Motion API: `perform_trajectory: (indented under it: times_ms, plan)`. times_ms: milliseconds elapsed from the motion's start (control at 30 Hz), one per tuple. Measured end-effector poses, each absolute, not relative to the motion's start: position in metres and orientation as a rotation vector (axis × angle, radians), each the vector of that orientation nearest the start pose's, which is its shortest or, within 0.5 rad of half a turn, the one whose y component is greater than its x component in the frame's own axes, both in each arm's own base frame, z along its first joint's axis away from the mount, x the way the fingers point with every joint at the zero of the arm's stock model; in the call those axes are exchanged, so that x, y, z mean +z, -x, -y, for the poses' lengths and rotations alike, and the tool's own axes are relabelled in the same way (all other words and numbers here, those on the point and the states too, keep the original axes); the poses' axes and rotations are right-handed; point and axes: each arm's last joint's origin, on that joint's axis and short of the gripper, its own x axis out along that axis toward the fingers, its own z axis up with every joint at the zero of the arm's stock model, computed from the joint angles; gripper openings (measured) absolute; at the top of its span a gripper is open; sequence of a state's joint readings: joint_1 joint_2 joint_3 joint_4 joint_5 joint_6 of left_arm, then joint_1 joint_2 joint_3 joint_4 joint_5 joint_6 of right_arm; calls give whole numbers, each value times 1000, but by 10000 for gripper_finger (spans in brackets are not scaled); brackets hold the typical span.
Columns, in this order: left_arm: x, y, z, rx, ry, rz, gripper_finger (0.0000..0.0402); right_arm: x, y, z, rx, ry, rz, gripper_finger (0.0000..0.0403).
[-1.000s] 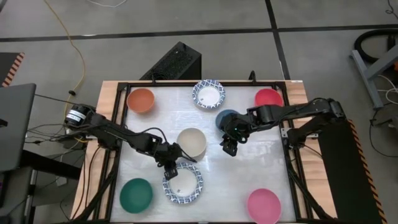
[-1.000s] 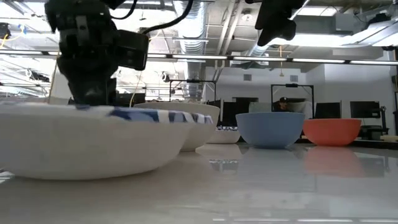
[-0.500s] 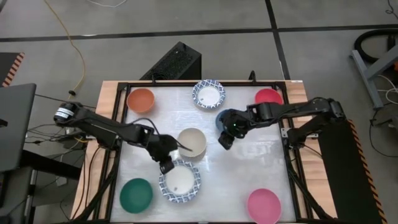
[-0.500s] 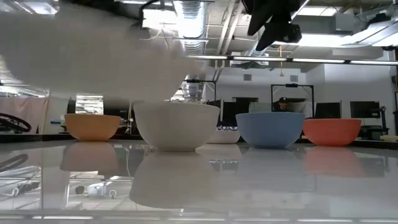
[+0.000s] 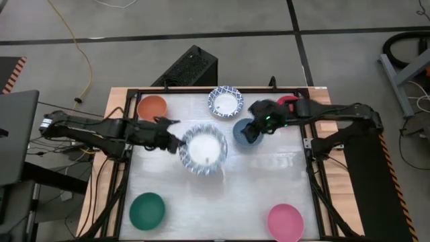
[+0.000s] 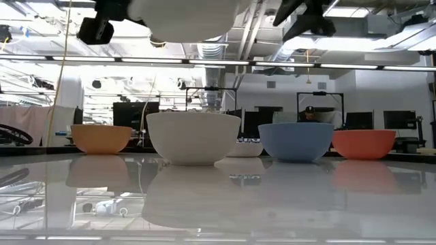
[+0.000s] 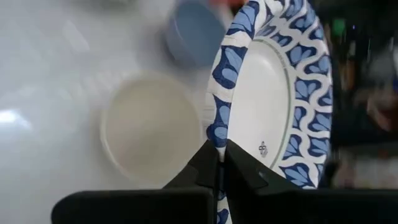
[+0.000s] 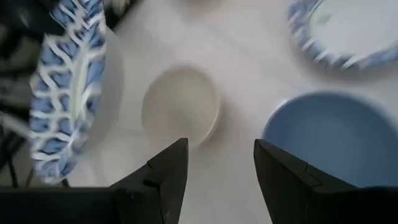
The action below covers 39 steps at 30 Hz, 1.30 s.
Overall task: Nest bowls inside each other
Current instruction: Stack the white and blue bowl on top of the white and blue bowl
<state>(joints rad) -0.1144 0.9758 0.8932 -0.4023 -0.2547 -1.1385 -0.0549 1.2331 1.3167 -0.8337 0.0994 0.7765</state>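
At the desk's [image 5: 269, 176] centre, the left pincer [image 5: 176, 144] is holding a patterned bowl [image 5: 202, 149] by its rim above the cream bowl [image 6: 193, 137]. At two o'clock, the right pincer [image 5: 251, 129], wide, is hovering over the blue bowl [image 5: 243, 135]. Nothing is nesting yet.

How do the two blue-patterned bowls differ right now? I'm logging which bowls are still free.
The lifted patterned bowl is pinched at its rim by the left claw and hangs above the cream bowl; the far patterned bowl rests untouched on the table. Both are white inside with blue-patterned rims.
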Motion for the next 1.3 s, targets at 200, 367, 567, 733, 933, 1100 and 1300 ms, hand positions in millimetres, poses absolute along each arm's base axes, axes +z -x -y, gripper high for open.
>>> perform_trajectory:
  times_ms: [200,367,567,733,933,1100,1300]
  plan:
    - [321,-214,-3,484,1013,-207,0,385,-220,31,-484,-720,-531,203]
    - [321,-222,-23,549,1018,-131,0,397,-220,44,-482,-715,-395,203]
    - [325,-227,-46,592,1015,-26,0,402,-234,55,-414,-626,-311,217]
    - [329,-225,-52,595,1001,15,0,397,-253,61,-408,-594,-293,228]
    - [328,-225,-53,607,990,15,0,384,-273,67,-417,-597,-314,230]
    - [328,-225,-53,611,967,7,0,374,-282,69,-433,-623,-354,226]
    - [327,-225,-53,603,914,-15,4,369,-284,71,-453,-648,-377,144]
